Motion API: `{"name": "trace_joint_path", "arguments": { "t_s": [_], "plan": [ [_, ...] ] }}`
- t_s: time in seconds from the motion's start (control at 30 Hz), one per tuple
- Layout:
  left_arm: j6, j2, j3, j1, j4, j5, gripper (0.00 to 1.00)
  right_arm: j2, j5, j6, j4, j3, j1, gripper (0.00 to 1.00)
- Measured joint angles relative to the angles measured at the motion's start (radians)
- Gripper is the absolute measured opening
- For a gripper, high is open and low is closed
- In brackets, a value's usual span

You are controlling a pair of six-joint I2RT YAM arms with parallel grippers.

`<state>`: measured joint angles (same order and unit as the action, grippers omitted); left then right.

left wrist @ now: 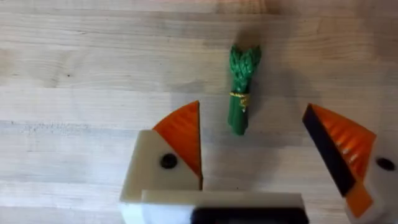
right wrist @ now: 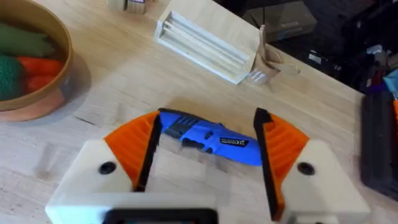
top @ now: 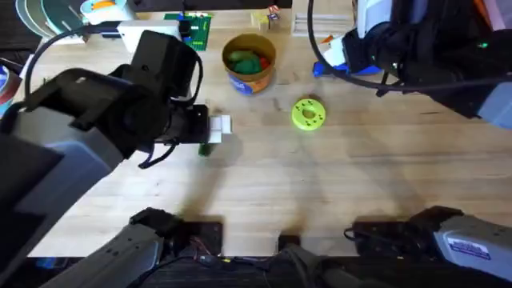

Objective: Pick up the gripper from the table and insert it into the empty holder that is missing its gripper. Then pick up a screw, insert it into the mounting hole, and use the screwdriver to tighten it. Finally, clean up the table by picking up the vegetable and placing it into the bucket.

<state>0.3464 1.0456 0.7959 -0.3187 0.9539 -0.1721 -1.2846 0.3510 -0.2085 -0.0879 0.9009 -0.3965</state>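
Vegetable (left wrist: 240, 90) lengthwise between spread left fingers (left wrist: 183, 134)

Vegetable (left wrist: 241, 90): slim dark-green bundle, yellow band, lying flat on surface. Screwdriver (right wrist: 208, 138): blue, lying on surface. Bucket (top: 250, 78): tan tub, upright, green and red toy foods inside.

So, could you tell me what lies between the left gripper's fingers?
The vegetable lies on bare table just beyond the open left gripper, lined up with its gap, per the left wrist view.
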Motion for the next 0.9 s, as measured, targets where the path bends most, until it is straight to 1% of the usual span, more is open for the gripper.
{"name": "trace_joint_path", "arguments": {
  "t_s": [0.2,0.33,0.5,0.67,0.73,0.77,0.83,0.9],
  "plan": [
    [0.003,0.148,0.000,0.000,-0.086,0.003,0.992,0.000,0.000,0.000,-0.023,0.000,0.000,0.880],
    [0.003,0.244,0.000,0.000,-0.116,0.004,0.992,0.000,0.000,0.000,-0.024,0.000,0.000,0.880],
    [0.004,0.344,0.000,0.001,-0.133,0.046,0.992,0.000,0.000,0.000,-0.025,0.000,0.000,0.878],
    [0.004,0.394,0.003,0.003,-0.158,0.071,0.992,0.000,0.000,0.000,-0.026,0.000,0.000,0.880],
    [0.011,0.394,0.005,0.012,-0.163,0.075,0.969,0.000,0.000,0.000,-0.026,0.000,0.000,0.880],
    [0.020,0.394,0.005,0.019,-0.163,0.078,0.900,0.000,0.000,0.000,-0.026,0.000,0.000,0.880],
    [0.036,0.394,0.005,0.039,-0.158,0.083,0.688,0.000,0.000,0.000,-0.026,0.000,0.000,0.880],
    [0.053,0.394,0.005,0.061,-0.157,0.093,0.429,0.000,0.000,0.000,-0.026,0.000,0.000,0.880]
  ]
}}
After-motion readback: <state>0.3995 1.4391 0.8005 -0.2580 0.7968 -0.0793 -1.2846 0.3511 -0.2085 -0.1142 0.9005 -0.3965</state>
